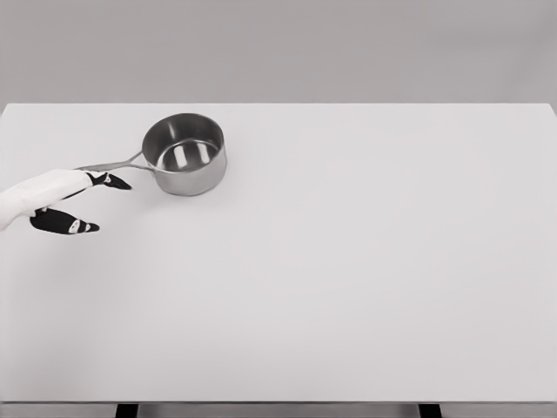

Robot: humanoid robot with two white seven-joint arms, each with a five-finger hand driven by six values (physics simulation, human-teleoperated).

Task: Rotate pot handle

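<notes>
**Risk of a slipped handle as robot hand nears pot**

Trouble looks most likely at the thin metal handle (111, 164), which juts left from the steel pot (184, 155): a push from loosely spread fingers could slide off the narrow bar, or shove the whole empty pot across the smooth bench (348, 279) instead of turning it. The left robot hand (74, 198) sits just left of the pot, below the handle's free end, fingers apart and gripping nothing; one dark fingertip (115, 181) lies close under the handle, though contact cannot be confirmed. The pot stands upright toward the bench's far left. No right arm is in view.
</notes>
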